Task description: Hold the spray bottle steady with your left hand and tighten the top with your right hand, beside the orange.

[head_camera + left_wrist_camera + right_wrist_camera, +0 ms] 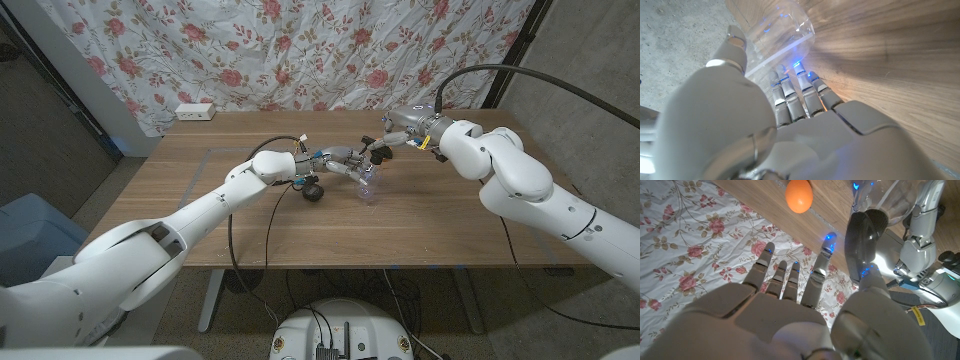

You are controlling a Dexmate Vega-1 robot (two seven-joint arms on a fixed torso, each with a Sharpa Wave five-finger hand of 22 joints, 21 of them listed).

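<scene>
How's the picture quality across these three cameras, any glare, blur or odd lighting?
Head view: even light, sharp, though the clear spray bottle is hard to make out. Left wrist view: the left robot hand is close and soft, with blue glints on the bottle. Right wrist view: the orange is slightly blurred.

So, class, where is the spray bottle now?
In the head view the clear spray bottle stands near the table's middle, held by the left hand, with the right hand just above it.

Makeshift lab, floral sheet backdrop [300,50], wooden table [250,220], bare concrete walls [590,60], power strip [195,112]
</scene>
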